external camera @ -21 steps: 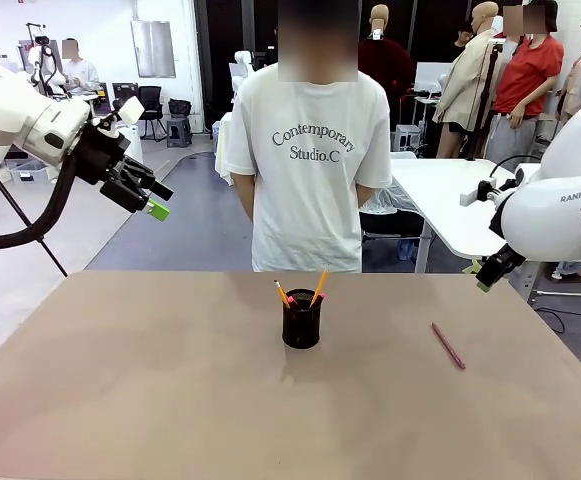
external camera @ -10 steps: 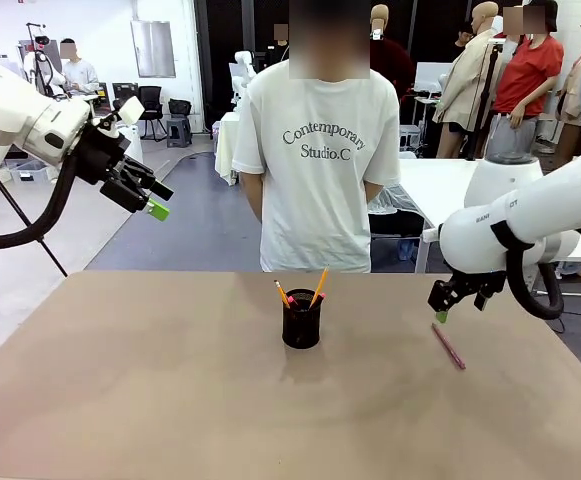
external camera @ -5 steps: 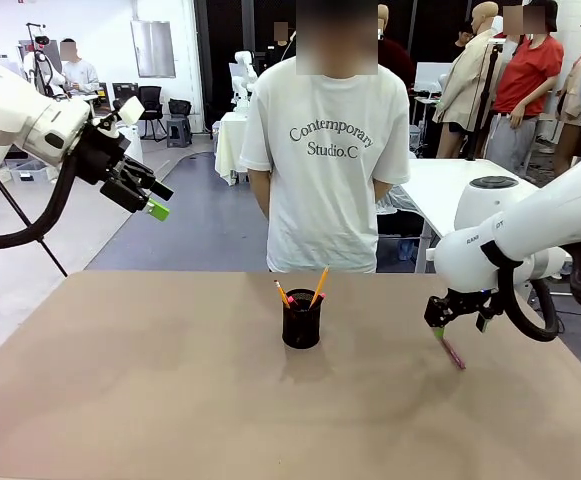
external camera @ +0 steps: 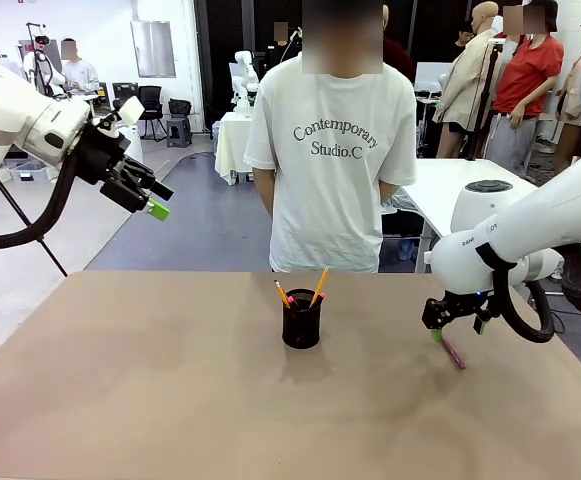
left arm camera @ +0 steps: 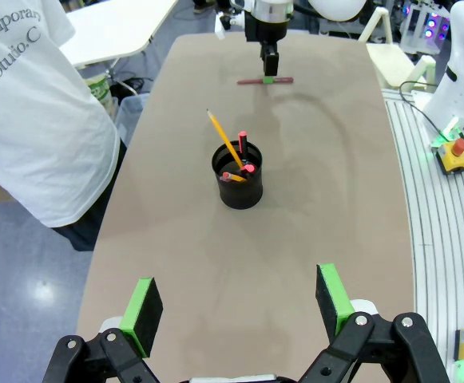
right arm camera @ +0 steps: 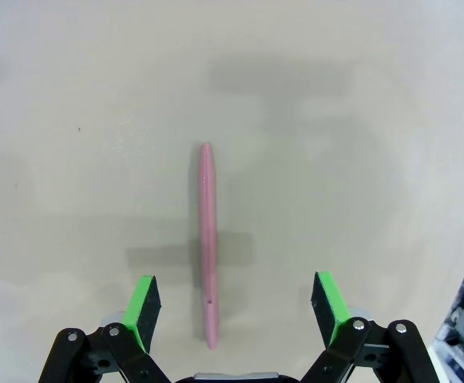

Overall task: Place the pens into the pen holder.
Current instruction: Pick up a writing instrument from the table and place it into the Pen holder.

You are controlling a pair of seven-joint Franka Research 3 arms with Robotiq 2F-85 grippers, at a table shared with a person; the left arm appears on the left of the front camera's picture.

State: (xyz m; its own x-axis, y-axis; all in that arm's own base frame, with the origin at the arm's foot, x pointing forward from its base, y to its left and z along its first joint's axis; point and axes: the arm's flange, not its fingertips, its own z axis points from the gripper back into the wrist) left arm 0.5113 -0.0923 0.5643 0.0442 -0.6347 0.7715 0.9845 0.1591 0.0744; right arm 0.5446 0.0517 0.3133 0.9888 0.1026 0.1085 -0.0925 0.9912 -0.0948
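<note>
Shirt (external camera: 330, 190) reads "Contemporary Studio.C"; right claw (right arm camera: 235, 298) released over pink pen (right arm camera: 207, 239), left claw (left arm camera: 238, 297) released

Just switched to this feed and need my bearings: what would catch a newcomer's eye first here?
The right hand, open, hovers low over the pink pen lying flat on the right of the table, the pen between its jaws. At mid-table the black pen holder already holds pens, two of them yellow-orange. The left hand hangs open, high above the left part of the table.

Right wrist view, close above pen (right arm camera: 208, 247)
</note>
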